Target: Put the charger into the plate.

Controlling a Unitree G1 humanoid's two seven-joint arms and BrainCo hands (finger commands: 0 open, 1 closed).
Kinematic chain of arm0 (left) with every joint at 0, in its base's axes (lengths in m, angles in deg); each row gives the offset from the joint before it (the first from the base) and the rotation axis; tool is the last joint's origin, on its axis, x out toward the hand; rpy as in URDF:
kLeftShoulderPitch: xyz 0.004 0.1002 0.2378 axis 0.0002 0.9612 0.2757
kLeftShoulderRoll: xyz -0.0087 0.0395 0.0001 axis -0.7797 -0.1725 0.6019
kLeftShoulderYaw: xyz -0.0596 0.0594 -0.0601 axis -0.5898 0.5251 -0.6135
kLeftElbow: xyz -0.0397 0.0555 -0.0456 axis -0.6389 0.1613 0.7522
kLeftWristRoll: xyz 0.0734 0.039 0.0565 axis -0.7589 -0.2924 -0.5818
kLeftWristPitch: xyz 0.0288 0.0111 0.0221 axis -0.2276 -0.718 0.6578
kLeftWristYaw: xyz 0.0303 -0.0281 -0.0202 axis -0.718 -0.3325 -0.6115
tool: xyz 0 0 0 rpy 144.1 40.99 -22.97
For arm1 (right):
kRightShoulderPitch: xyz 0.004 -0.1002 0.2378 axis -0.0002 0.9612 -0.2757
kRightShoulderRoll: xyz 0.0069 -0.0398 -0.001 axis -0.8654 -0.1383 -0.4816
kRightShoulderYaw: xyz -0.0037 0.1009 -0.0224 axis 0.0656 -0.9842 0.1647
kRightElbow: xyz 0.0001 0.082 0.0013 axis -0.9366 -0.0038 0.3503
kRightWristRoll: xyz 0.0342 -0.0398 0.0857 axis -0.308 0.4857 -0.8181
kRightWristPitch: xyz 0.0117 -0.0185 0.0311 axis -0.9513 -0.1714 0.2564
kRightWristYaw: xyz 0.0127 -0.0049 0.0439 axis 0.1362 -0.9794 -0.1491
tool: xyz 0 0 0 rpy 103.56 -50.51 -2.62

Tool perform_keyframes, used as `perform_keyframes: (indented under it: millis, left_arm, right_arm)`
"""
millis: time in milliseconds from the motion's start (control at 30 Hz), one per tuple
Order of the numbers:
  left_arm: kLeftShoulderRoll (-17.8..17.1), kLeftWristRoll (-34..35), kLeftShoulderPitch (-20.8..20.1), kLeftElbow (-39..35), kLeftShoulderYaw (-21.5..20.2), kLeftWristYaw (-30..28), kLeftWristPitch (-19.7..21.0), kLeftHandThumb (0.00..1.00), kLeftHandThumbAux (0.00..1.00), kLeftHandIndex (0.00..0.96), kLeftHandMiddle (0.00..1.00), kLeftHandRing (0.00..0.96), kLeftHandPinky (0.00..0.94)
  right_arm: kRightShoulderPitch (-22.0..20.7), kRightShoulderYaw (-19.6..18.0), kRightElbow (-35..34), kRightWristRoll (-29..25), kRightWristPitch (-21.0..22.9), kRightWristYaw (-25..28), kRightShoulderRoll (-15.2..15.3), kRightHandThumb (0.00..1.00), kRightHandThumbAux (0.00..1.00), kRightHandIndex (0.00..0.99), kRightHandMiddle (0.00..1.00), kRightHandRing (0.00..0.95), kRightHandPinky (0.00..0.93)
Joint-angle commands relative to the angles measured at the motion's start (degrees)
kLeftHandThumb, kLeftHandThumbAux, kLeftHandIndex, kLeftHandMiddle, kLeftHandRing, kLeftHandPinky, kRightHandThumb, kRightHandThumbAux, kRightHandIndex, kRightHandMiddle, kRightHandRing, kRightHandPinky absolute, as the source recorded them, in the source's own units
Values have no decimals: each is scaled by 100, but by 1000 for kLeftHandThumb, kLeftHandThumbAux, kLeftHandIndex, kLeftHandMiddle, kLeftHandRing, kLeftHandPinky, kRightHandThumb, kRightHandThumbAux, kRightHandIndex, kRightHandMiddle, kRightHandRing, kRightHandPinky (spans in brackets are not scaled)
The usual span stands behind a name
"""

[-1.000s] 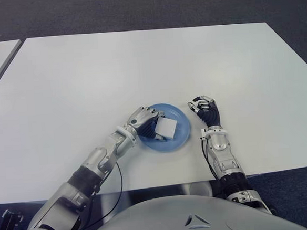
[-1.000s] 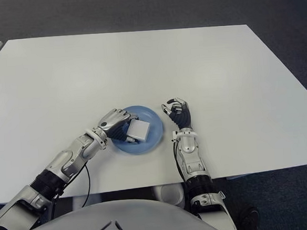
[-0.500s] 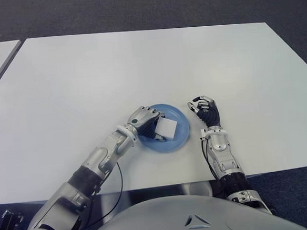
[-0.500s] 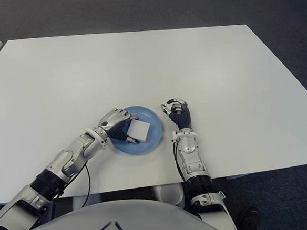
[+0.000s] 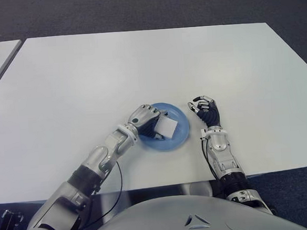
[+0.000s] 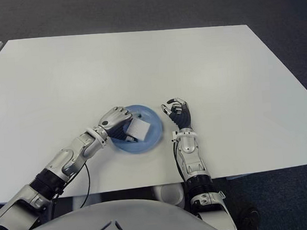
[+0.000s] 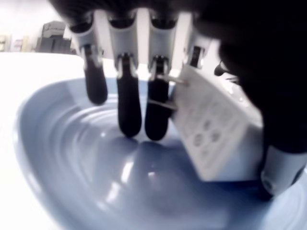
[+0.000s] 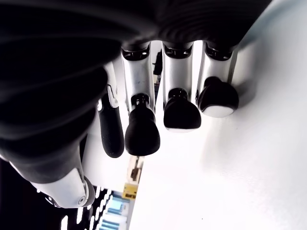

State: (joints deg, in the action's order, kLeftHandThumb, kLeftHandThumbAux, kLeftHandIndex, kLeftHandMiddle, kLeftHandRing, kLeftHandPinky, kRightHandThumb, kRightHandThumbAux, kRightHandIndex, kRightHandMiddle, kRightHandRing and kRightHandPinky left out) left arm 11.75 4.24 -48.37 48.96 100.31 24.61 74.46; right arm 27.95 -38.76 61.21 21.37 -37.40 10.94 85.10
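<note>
Left wrist view is showing the left hand letting go of the white square charger inside the round blue plate, near the white table's front edge. The right hand is curling empty beside the plate's right rim.

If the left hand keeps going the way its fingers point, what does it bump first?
Probably the blue plate: the left hand is letting go of the white charger just above it, fingers pointing roughly level toward the plate's rim.
</note>
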Motion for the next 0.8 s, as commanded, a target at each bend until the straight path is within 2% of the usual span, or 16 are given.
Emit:
perform_keyframes:
  millis: [33,133,300,467,667,800]
  left_arm:
    - [-100,-256,4,54,69,64,40,316,707,44,38,24,15]
    - [-90,-334,8,85,56,249,34,291,705,14,12,7,5]
    - [-85,-440,15,134,42,539,8,384,586,1,1,0,0]
    - [-83,-546,27,140,40,744,44,430,494,0,0,0,0]
    - [-42,-653,64,201,22,1165,86,402,381,0,0,0,0]
    - [-6,-651,75,291,13,1489,70,335,347,0,0,0,0]
  right_arm:
    - [63,18,130,63,75,5,10,707,728,437,821,846,868]
    - [62,20,136,69,70,-2,11,707,728,437,821,846,868]
    - [60,14,135,62,80,-3,7,708,727,437,826,849,868]
    - [62,15,118,66,111,1,10,708,727,437,828,850,866]
    - [58,16,121,85,129,-15,20,707,727,437,826,847,865]
    - [54,16,132,91,127,-16,24,707,727,437,824,845,864]
